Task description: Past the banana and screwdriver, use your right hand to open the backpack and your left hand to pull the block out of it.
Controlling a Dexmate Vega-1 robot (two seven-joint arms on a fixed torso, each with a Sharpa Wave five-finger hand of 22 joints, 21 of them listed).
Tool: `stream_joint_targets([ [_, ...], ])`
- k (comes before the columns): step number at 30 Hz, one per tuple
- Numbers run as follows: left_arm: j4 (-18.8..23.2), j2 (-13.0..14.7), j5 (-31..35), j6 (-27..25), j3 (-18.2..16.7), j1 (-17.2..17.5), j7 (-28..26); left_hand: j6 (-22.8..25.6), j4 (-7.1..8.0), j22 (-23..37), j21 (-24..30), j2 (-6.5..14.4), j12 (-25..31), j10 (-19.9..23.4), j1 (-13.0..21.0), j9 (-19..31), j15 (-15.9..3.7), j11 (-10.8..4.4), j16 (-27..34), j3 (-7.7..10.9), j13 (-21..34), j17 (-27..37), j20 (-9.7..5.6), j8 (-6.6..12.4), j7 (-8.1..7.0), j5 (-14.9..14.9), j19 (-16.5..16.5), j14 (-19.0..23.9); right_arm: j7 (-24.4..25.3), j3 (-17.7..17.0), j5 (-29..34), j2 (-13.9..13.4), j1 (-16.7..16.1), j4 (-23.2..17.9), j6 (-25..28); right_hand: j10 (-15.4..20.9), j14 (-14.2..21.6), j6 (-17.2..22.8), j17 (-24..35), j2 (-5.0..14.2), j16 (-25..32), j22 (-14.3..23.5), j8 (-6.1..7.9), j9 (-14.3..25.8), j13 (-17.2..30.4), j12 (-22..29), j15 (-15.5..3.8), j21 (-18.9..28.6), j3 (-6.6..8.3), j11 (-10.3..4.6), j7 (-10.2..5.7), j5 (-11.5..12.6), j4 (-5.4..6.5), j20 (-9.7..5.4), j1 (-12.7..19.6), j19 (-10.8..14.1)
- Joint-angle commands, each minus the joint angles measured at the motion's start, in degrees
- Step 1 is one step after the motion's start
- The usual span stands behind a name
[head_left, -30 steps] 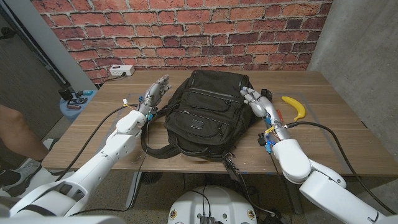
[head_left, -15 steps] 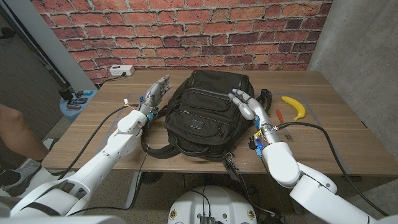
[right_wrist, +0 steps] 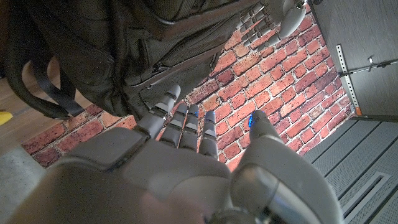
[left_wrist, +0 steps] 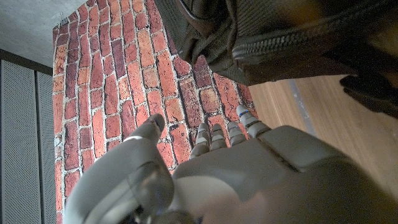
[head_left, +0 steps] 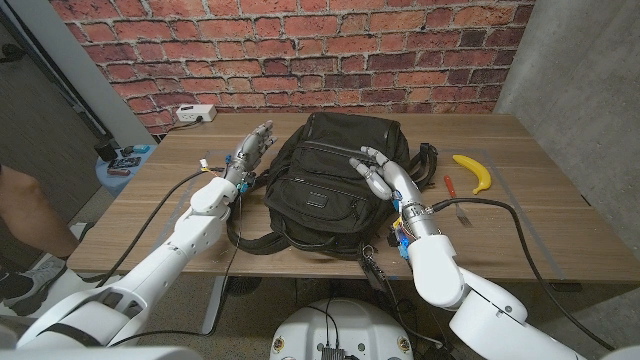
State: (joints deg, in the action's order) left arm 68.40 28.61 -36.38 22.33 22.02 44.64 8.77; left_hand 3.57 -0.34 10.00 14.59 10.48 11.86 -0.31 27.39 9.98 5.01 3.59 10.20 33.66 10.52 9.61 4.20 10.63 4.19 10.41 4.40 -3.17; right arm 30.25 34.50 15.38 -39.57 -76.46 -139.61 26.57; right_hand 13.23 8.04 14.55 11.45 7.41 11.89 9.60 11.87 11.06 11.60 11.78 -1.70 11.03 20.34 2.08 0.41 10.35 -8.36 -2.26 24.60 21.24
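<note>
- A white power strip (head_left: 195, 113) lies at the far left corner of the desk (head_left: 540, 215), close to the brick wall (head_left: 300, 50).
- On a small blue stand (head_left: 115, 165) beside the left edge of the desk there are some small things; I cannot tell what they are.
- At the left edge of the head view I see part of a person (head_left: 20, 215), a leg and a shoe, well apart from my arms.
- The yellow banana (head_left: 474, 171) lies on the right part of the desk, and the screwdriver (head_left: 450, 187) with the red handle lies just beside it, between the banana and the backpack.
- The black backpack (head_left: 325, 175) lies in the middle of the desk with its zippers up and its straps (head_left: 265, 240) toward the near edge.
- My right robot hand (head_left: 385, 178) is over the right side of the backpack, its fingers apart and a little curled, with nothing in them. I cannot tell if the fingertips touch the fabric.
- In the right wrist view the backpack (right_wrist: 112, 50) is just ahead of my right fingers (right_wrist: 186, 127).
- My left robot hand (head_left: 250, 150) stands just beside the left edge of the backpack, fingers stretched and apart, holding nothing. In the left wrist view the backpack (left_wrist: 273, 37) is near its fingertips (left_wrist: 227, 134).
- The backpack looks closed, and the block is hidden from me.
</note>
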Motion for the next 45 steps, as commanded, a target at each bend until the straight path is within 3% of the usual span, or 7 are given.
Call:
stream_joint_targets([
  [1, -1.38, -0.87, 0.46, 0.65, 0.44, -0.91, 0.0, -0.22, -0.23, 0.14, -0.14, -0.03, -0.19, -0.01, 0.47, 0.29, 0.36, 0.25, 0.11, 0.1, 0.16, 0.12, 0.06, -0.1, 0.11, 0.29, 0.42, 0.22, -0.03, 5.21, 11.66, 0.23, 0.53, -2.17, 7.27, 0.34, 0.84, 0.78, 0.06, -0.3, 0.37, 0.14, 0.36, 0.22, 0.28, 0.44, 0.08, 0.12, 0.15, 0.65, -0.08, -0.05, -0.76, -0.07, 1.38, 0.61],
  [5, -1.21, -0.84, 0.53, 0.49, 0.47, -0.84, -0.19, -0.21, -0.32, 0.14, -0.2, -0.03, -0.19, 0.0, 0.51, 0.29, 0.36, 0.22, 0.11, 0.11, 0.16, 0.11, 0.09, -0.1, 0.12, 0.3, 0.42, 0.23, -0.57, 6.61, 14.45, 0.3, 0.63, -2.14, 7.9, 1.12, 1.54, 1.71, 0.05, -0.59, 0.58, 0.14, 0.61, 0.25, 0.38, 0.72, 0.41, 0.36, 0.2, 1.75, 0.53, -0.05, -1.09, 0.6, 2.15, 1.42],
  [26, 0.82, 0.21, 0.52, -0.94, 0.32, 0.35, -1.18, -0.24, -0.68, 0.15, -0.46, 0.0, -0.22, -0.01, 0.64, 0.29, 0.35, 0.16, 0.11, 0.11, 0.16, 0.12, 0.15, -0.1, 0.11, 0.34, 0.5, 0.22, -9.55, 15.17, 28.9, 3.83, 4.56, 0.07, 15.53, 2.75, 3.56, 3.17, 0.1, -1.21, 1.18, 0.15, 0.85, 0.33, 0.58, 1.18, 0.48, 0.7, 0.17, 1.43, 0.79, -0.04, -1.36, 1.24, 3.68, 3.28],
  [35, 1.55, -0.63, 1.15, -0.73, 0.41, 0.21, -3.04, -0.2, -0.83, 0.15, -0.58, 0.02, -0.25, -0.06, 0.68, 0.29, 0.36, -0.03, 0.15, 0.09, 0.16, 0.14, 0.13, -0.09, 0.07, 0.35, 0.56, 0.3, -13.92, 16.23, 35.14, 3.25, 4.18, -1.44, 17.16, 3.06, 3.81, 3.26, 0.1, -1.6, 1.2, 0.16, 0.79, 0.35, 0.62, 1.24, 0.28, 0.72, 0.07, 1.46, 0.72, -0.04, -1.43, 1.35, 4.05, 3.65],
  [45, 4.24, 0.43, 1.79, -1.26, 0.24, 0.76, -3.95, -0.15, -0.95, 0.16, -0.69, 0.04, -0.23, 0.0, 0.72, 0.29, 0.29, -0.05, 0.16, 0.08, 0.16, 0.14, 0.16, -0.08, 0.11, 0.36, 0.6, 0.35, -18.55, 17.33, 43.5, 3.23, 2.09, -3.12, 17.68, 3.14, 3.99, 3.39, 0.13, -1.89, 1.21, 0.16, 0.75, 0.37, 0.67, 1.21, 0.04, 0.67, -0.05, 1.35, 0.67, -0.06, -1.4, 1.43, 4.33, 3.83],
])
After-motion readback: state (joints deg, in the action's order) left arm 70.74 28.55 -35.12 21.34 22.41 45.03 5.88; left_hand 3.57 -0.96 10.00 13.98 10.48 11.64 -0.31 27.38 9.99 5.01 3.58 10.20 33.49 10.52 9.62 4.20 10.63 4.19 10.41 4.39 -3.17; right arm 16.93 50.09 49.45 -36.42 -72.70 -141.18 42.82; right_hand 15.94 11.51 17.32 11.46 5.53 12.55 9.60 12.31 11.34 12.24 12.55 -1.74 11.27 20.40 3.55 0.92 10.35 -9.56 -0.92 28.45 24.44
